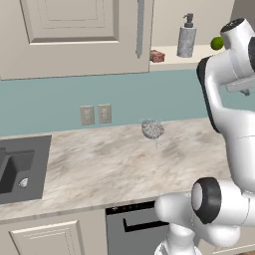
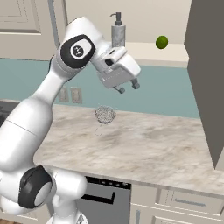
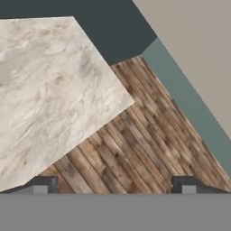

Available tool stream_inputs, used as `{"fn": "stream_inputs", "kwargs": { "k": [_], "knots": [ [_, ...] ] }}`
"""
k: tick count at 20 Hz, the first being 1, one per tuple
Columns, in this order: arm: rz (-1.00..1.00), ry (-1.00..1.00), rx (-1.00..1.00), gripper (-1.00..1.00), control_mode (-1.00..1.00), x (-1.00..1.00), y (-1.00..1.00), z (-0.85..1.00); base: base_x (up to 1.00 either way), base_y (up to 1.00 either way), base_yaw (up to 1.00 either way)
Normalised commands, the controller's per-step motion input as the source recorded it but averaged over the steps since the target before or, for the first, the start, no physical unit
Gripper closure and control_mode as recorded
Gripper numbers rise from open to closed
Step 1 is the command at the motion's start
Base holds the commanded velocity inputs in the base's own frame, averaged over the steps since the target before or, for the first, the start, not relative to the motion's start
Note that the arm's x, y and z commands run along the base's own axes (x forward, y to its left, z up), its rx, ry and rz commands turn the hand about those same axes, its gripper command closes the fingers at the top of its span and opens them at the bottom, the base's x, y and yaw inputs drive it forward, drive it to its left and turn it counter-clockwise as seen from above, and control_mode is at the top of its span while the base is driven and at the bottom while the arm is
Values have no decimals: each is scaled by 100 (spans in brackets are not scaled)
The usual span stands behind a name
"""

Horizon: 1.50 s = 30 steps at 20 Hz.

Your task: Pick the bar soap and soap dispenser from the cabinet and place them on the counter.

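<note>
The grey speckled soap dispenser [image 1: 187, 39] [image 2: 118, 36] stands on the open cabinet's cream shelf [image 1: 172, 61] [image 2: 179, 53]. The small reddish-brown bar soap [image 1: 157, 56] lies left of it, next to the door's bar handle [image 1: 140, 27]. My gripper [image 2: 127, 87] [image 3: 115, 186] hangs open and empty in the air, just below and in front of the dispenser, pointing down. In the hand view its fingertips [image 3: 43, 185] frame the marbled counter's end [image 3: 49, 90] and wooden floor. The counter [image 1: 99, 159] [image 2: 157, 148] stretches below.
A green lime [image 1: 216, 43] [image 2: 162, 42] sits on the shelf right of the dispenser. A wire-mesh ball [image 1: 152, 129] [image 2: 105, 115] rests on the counter by the wall. The dark sink [image 1: 17, 169] is at the left end. An open cabinet door [image 2: 205, 78] juts out at right.
</note>
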Motion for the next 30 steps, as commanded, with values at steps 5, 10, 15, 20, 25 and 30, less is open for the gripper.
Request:
{"fn": "stream_inputs", "kwargs": {
  "k": [5,10,15,20,25,30],
  "knots": [
    [14,-1,8,-100,-100,5,27,-7,0,0,0],
    [14,3,21,-100,-100,7,4,-10,0,0,0],
    [12,2,22,-100,-100,4,5,-4,0,0,0],
    [8,-4,9,-100,-100,1,26,6,0,0,0],
    [2,-8,1,-100,-100,3,36,16,0,0,0],
    [2,-14,1,-100,-100,2,41,19,0,0,0]
  ]
}}
